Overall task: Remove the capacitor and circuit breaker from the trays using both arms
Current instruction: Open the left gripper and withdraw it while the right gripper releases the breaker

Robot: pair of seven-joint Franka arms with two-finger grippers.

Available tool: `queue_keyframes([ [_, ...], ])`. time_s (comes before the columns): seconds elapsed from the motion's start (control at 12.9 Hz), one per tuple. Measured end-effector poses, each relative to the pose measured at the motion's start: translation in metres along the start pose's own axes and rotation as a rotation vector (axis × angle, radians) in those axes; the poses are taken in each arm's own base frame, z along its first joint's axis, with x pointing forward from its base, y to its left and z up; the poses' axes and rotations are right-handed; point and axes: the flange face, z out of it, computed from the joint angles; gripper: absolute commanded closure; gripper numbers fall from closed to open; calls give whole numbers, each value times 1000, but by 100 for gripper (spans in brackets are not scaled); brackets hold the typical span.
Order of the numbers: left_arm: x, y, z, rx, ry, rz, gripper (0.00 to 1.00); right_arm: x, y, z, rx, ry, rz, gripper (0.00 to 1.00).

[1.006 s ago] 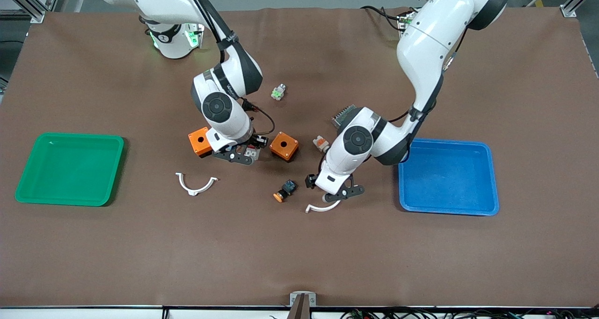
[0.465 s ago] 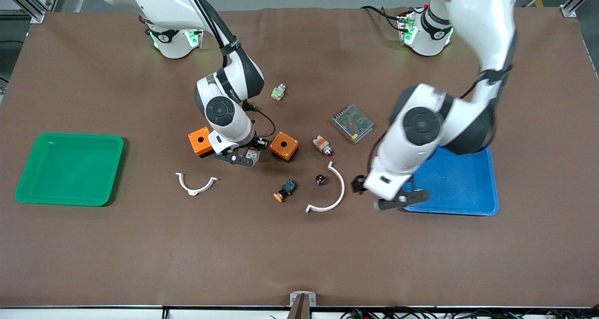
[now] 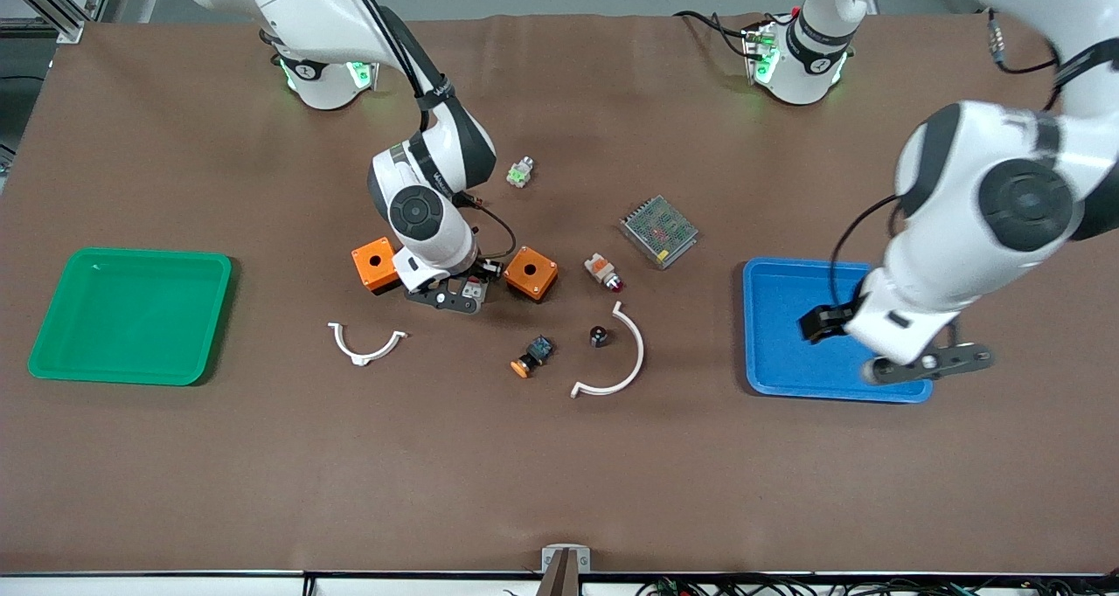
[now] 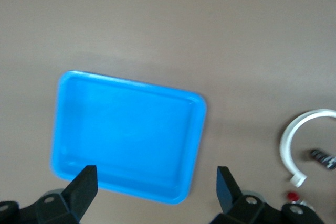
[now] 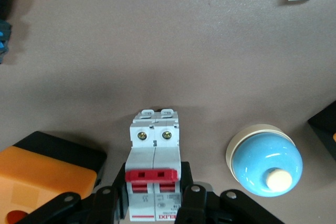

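Note:
The breaker (image 5: 154, 171), a light-grey block with a red lever, lies low at the table between two orange boxes. My right gripper (image 5: 154, 184) (image 3: 448, 296) is shut on its two sides. The capacitor (image 3: 598, 335), a tiny dark cylinder, rests on the table inside the curve of a white arc (image 3: 615, 362). It also shows in the left wrist view as a dark capacitor (image 4: 321, 157). My left gripper (image 3: 927, 367) (image 4: 156, 186) hangs open and holds nothing. It is over the blue tray (image 3: 787, 351) (image 4: 126, 129).
A green tray (image 3: 131, 316) lies at the right arm's end. Orange boxes (image 3: 374, 264) (image 3: 531, 273) flank the right gripper, and a blue domed button (image 5: 265, 161) sits beside the breaker. Also around are a second white arc (image 3: 365, 344), an orange-capped switch (image 3: 533, 355), a lamp part (image 3: 603, 271) and a grey meshed unit (image 3: 659, 231).
The left arm swung away from the capacitor and white arc to over the blue tray, its fingers open and holding nothing. The capacitor stayed on the table. The right gripper barely shifted.

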Motion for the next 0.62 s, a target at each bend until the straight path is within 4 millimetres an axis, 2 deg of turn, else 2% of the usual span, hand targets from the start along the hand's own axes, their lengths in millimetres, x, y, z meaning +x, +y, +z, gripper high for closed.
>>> queue_keyframes([
  [0.15,-9,-34,-32,14,-1,1,0,-2,0,-5,-17,-28,-3,0],
  [0.23,-15,-46,-46,20,1,3,0,-4,-2,-16,-26,-48,-6,0],
  [0.31,-21,-58,-60,25,2,5,0,-5,-3,-36,-31,-68,-10,0],
  [0.46,-32,-79,-84,33,10,20,0,-9,0,-96,-28,-104,-16,0],
  [0.62,-43,-89,-102,40,13,43,0,-12,18,-166,-10,-130,-13,0],
])
